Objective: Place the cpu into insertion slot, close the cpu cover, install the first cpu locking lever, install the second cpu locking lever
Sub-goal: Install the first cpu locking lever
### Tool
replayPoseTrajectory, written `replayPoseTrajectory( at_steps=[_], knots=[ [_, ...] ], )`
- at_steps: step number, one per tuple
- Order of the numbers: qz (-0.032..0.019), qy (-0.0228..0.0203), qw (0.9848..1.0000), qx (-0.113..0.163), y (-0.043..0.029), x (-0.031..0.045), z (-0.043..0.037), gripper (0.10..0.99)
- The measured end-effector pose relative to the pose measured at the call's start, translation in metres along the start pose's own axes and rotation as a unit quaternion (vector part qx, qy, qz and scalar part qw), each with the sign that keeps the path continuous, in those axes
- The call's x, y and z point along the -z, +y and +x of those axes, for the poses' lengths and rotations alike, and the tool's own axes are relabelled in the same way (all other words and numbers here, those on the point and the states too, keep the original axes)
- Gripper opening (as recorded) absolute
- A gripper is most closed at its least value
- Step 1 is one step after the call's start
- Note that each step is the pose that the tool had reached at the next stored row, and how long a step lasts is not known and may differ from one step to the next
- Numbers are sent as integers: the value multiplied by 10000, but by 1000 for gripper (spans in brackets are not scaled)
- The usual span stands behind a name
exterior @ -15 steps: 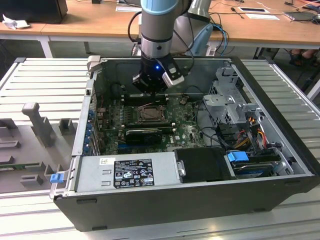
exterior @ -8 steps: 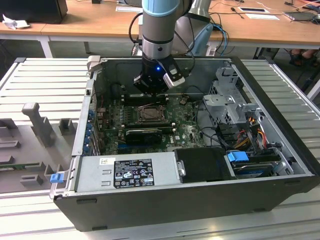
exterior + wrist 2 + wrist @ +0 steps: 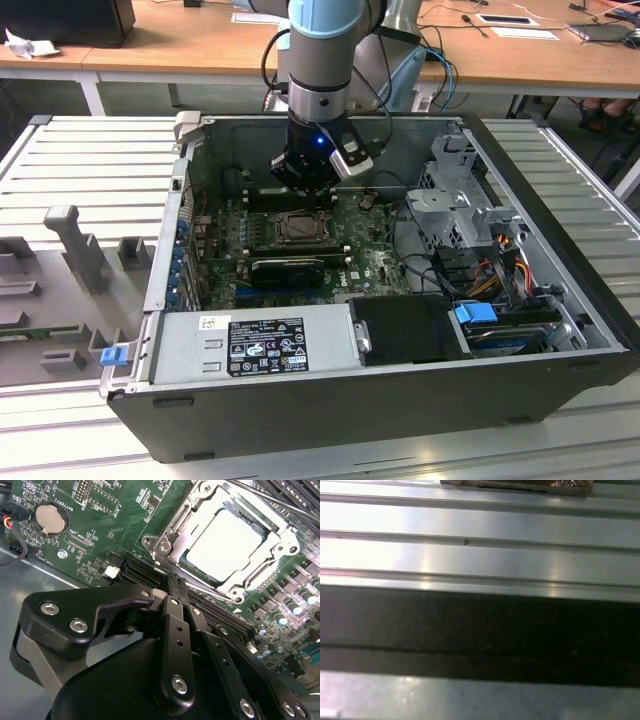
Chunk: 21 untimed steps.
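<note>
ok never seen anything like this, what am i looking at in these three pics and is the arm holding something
It's a robot arm working inside an opened computer case. The exterior view, from a camera off the arm, shows the gripper hanging just above the green motherboard. The second wrist view comes from a camera riding on the arm: the black gripper up close, fingers pressed together with nothing between them. Beyond it, the cpu, a pale square chip, already sits in the insertion slot, with the cpu cover, a metal frame, lying down around it. The first wrist view looks at ribbed metal panels, probably the table.
</note>
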<state>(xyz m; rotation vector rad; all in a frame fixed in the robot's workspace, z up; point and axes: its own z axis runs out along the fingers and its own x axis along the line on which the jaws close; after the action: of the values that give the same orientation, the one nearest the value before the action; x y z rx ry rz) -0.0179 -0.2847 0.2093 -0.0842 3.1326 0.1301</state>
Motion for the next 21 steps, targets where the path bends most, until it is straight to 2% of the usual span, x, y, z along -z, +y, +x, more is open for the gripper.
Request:
replayPoseTrajectory(
  at_steps=[8, 10, 13, 20, 21],
  knots=[
    [2, 1, 10000, 1, -5, -43, -10, 106],
    [26, 2, 10000, 0, -6, -49, -16, 106],
    [35, 2, 10000, 1, -10, -53, -16, 106],
    [37, 2, 10000, 0, -28, -70, -14, 106],
    [13, 1, 10000, 2, -32, -72, -15, 106]
  ],
)
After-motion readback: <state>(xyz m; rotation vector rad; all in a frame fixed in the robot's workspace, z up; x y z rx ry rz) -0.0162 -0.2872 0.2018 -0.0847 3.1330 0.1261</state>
